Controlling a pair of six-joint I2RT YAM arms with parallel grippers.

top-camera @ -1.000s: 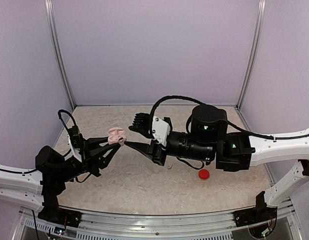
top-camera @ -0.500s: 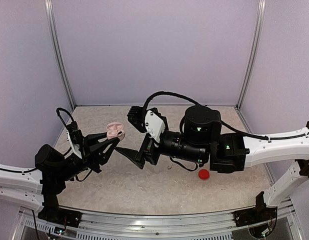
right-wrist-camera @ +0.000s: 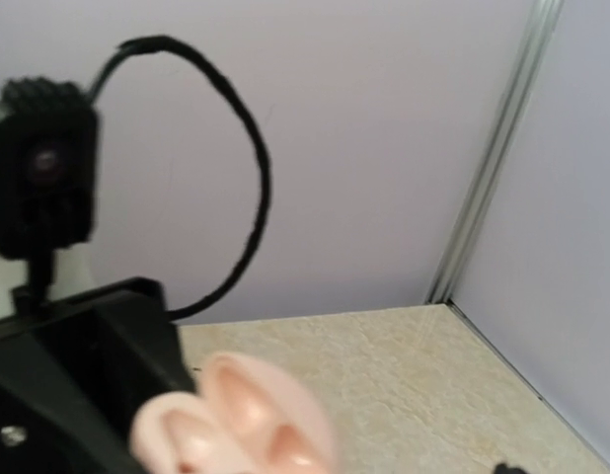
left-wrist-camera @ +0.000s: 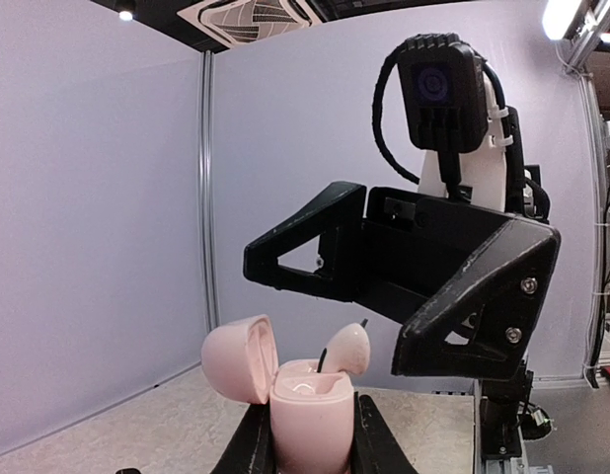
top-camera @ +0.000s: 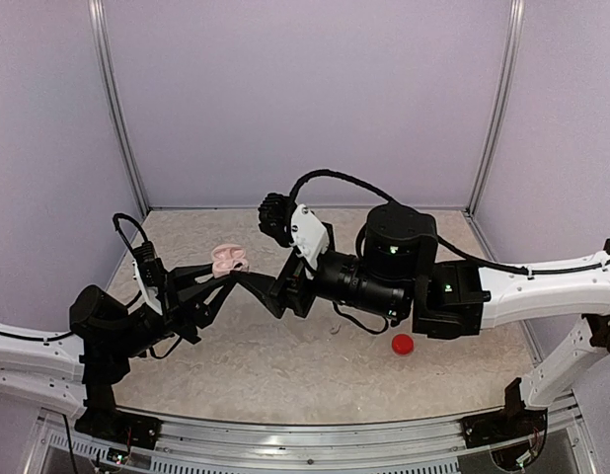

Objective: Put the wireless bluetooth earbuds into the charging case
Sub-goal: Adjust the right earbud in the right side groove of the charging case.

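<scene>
The left gripper holds a pink case up above the table, with a black finger pressed to each side of the case's lower body. The case stands upright and open, and its lid is swung back to one side. In the left wrist view a pale pinkish earbud sits tilted at the mouth of the case. Its dark stem points down into the opening and its rounded head leans out over the rim, so it is only partly in. The right gripper reaches across from the other side and hangs close over the case with its jaws spread wide. One finger is over the lid side and the other is just beside the earbud's head. Whether that finger touches the earbud cannot be told, but the two fingers are not closed on it. The right wrist view shows the open case only as a blurred pink shape near the bottom edge, with the left arm's dark parts beside it. On the table under the right arm, well apart from the case, lies a small red round thing. A tiny pale bit lies near it, too small to make out.
</scene>
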